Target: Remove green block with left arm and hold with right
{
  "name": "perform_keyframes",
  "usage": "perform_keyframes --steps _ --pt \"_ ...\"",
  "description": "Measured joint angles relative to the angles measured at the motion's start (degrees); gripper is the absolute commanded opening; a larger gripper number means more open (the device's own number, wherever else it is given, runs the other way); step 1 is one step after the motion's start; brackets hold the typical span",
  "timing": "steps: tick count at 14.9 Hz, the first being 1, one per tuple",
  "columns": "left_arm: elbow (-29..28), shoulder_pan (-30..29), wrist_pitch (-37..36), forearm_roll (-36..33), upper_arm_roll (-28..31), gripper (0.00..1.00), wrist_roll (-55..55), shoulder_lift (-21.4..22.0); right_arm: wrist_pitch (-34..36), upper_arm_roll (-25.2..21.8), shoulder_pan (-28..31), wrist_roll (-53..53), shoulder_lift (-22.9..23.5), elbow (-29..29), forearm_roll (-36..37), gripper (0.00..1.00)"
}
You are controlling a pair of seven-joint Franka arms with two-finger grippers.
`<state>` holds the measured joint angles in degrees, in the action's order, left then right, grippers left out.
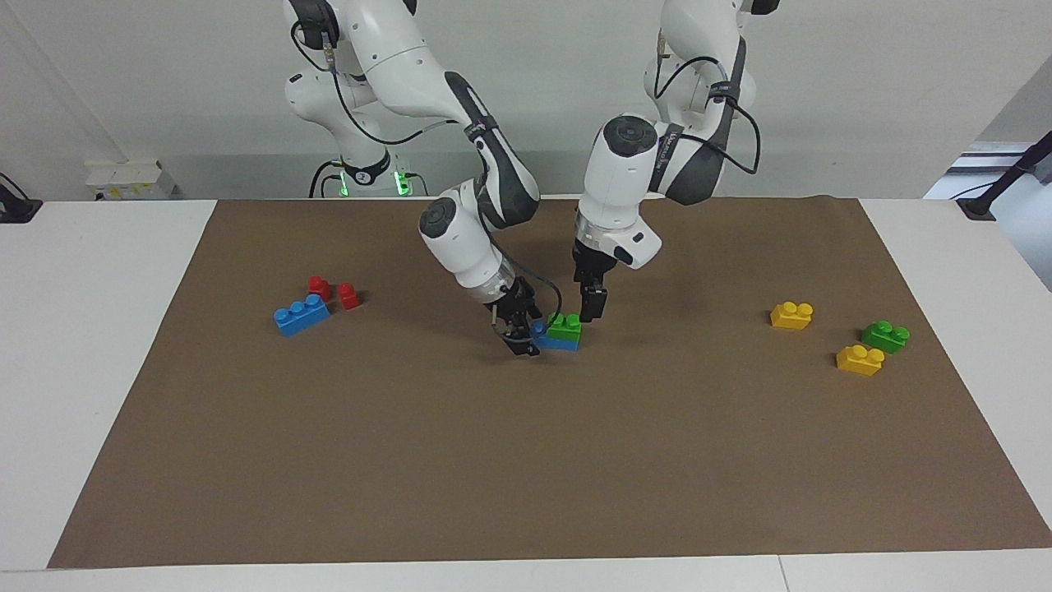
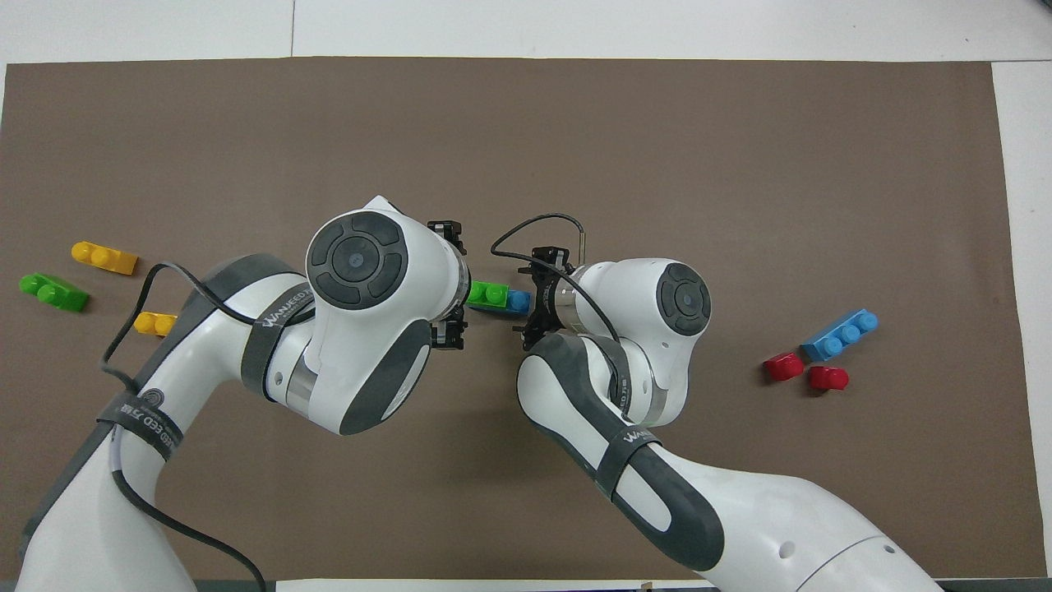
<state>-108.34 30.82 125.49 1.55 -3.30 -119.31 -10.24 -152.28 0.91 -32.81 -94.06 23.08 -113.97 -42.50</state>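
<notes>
**Both end effectors at or above the stacked bricks, green block not yet lifted**

The green block (image 1: pixel 565 326) sits pressed onto one end of a blue brick (image 1: pixel 555 339) at the middle of the brown mat (image 1: pixel 526 460) that covers the counter (image 1: pixel 99 345). The brick's other end sticks out bare toward the right arm's end of the counter.

The right end effector (image 1: pixel 521 335) is down at that bare end, tilted. Its fingers straddle the brick, but whether they already pinch it cannot be told. The left end effector (image 1: pixel 592 306) hangs upright, well above the green block and a little toward the left arm. Its jaws are fully open and hold nothing.

The main risk is judged to lie in the hold-down. If the right end effector has only a shallow or slanted bite on the blue brick, a pull on the green block could lift both bricks together or twist the stack free. A second risk is the left fingers closing too low and catching the blue brick as well, which would stop the two from separating. The two end effectors also work very near each other, so a sideways approach could bring them into contact.

Well apart, toward the left arm's end, lie a second green block (image 1: pixel 885 336) and two yellow bricks (image 1: pixel 791 316). Toward the right arm's end lie another blue brick (image 1: pixel 301 314) and two red bricks (image 1: pixel 348 296).
</notes>
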Motion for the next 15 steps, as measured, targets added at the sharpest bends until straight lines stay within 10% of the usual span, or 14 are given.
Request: perform_keyframes --steps 3,15 --pt "0.0 0.0 0.9 -0.5 0.0 1.00 0.0 -1.7 0.0 0.0 0.0 0.0 0.0 -0.1 0.0 0.03" --pt "0.8 0.9 3.0 -1.4 -0.6 1.00 -2.1 -6.4 0.0 0.0 -1.8 2.4 -0.1 -0.2 0.0 0.00"
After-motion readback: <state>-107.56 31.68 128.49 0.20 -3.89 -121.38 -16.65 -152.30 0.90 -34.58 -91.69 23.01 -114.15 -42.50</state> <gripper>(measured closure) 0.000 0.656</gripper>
